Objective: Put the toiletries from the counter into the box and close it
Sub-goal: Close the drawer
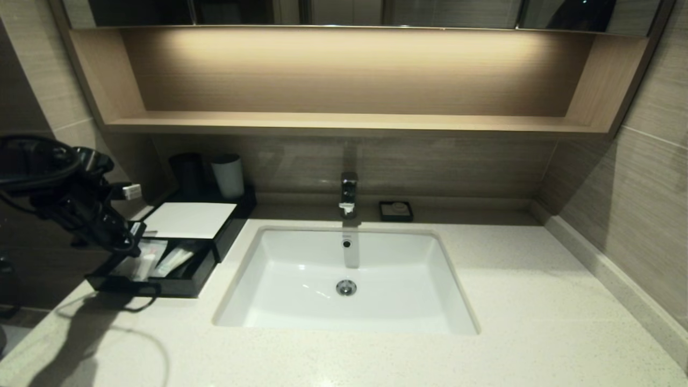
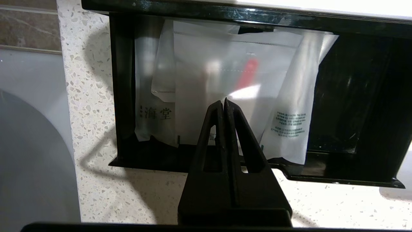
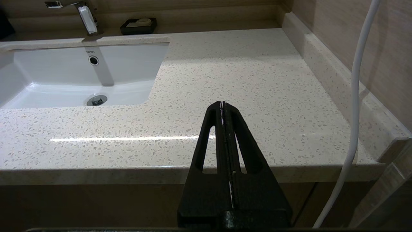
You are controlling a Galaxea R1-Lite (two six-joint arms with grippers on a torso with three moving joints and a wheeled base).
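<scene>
Your left gripper [image 2: 224, 103], fingers pressed together and empty, hangs over the open black rectangular box [image 1: 161, 282] at nine o'clock from the white sink [image 1: 344, 279]. Frosted plastic toiletry sachets [image 2: 225, 96] lie inside, long axes running toward the white lid [image 1: 188, 219], which hides their far ends. Your right gripper [image 3: 222, 104], also pressed together, hangs above the speckled surface [image 3: 241, 80].

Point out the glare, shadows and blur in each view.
Head view: shelf strip-lit from above; left arm casts a shadow on the counter. Left wrist view: glare on the sachets; shut left hand over the drawer. Right wrist view: light streak ahead of the shut right hand.
</scene>
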